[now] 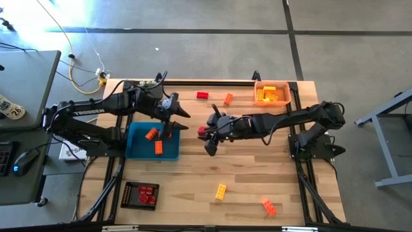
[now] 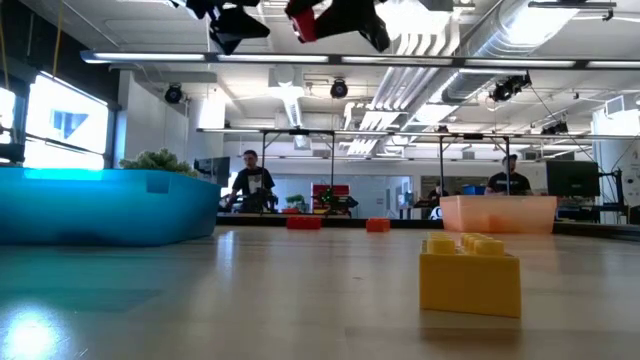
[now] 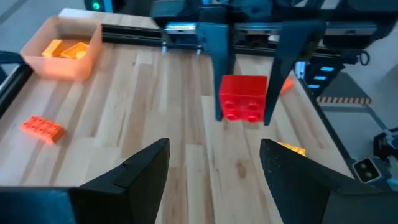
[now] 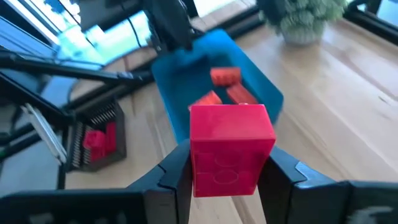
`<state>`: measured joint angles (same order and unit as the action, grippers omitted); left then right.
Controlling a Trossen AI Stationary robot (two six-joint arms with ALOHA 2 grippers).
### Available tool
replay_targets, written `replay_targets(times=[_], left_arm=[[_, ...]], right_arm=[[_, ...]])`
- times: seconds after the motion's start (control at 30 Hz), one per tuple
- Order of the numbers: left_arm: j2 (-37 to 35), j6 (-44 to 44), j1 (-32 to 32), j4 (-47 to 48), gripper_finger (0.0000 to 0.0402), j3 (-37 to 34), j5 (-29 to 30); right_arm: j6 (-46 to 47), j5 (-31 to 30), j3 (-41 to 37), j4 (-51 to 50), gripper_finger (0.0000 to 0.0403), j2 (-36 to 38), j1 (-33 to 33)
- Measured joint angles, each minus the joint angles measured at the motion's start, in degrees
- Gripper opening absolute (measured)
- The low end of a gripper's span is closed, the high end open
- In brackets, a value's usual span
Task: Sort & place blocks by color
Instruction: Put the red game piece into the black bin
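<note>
Red block (image 4: 230, 148) clamped in right gripper (image 1: 207, 133) jaws, raised just beside blue tray (image 1: 136, 147) | left gripper (image 1: 175, 118) above that tray's edge, jaws apart, empty

The tabletop (image 1: 193, 174) is pale wood with visible grain, a smooth satin finish. The red block (image 4: 230, 149) looks like glossy moulded plastic; the blue tray (image 2: 100, 205) is smooth plastic, faintly shiny. The plant (image 4: 305, 15) looks fuzzy.
</note>
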<state>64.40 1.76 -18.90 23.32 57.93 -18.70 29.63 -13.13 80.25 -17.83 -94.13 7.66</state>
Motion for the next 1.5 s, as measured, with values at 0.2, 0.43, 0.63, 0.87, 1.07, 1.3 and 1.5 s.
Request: replay_targets(times=[0.2, 0.43, 0.63, 0.87, 1.07, 1.3, 1.5], left_arm=[[0.0, 0.0, 2.0, -2.7, 0.0239, 0.0, 0.0], [0.0, 0.0, 3.7, -5.2, 0.0239, 0.0, -2.6], [0.0, -1.7, 4.5, -8.1, 0.0239, 0.0, -3.2], [0.0, -5.6, 4.5, -11.1, 0.0239, 0.0, -3.0], [0.0, -6.2, 4.5, -12.5, 0.0239, 0.0, -3.2], [0.0, -7.8, 4.5, -16.4, 0.0239, 0.0, -2.8], [0.9, -9.1, 4.3, -16.5, 0.0239, 0.0, -2.7]], right_arm=[[-2.5, 2.6, 0.0, 4.2, 0.0112, 0.0, -0.6], [-5.4, 2.8, 0.0, 8.4, 0.0112, 0.0, -0.6], [-7.7, 3.1, 0.0, 11.7, 0.0112, 0.0, -0.6], [-9.2, 4.2, 0.0, 15.0, 0.0112, 0.0, -0.6], [-10.4, 4.3, 0.0, 17.4, 0.0112, 0.0, -0.9], [-9.0, 4.6, 0.0, 18.4, 0.0112, 0.0, -2.3], [-9.0, 4.8, 0.0, 18.7, 0.0112, 0.0, -2.8]])
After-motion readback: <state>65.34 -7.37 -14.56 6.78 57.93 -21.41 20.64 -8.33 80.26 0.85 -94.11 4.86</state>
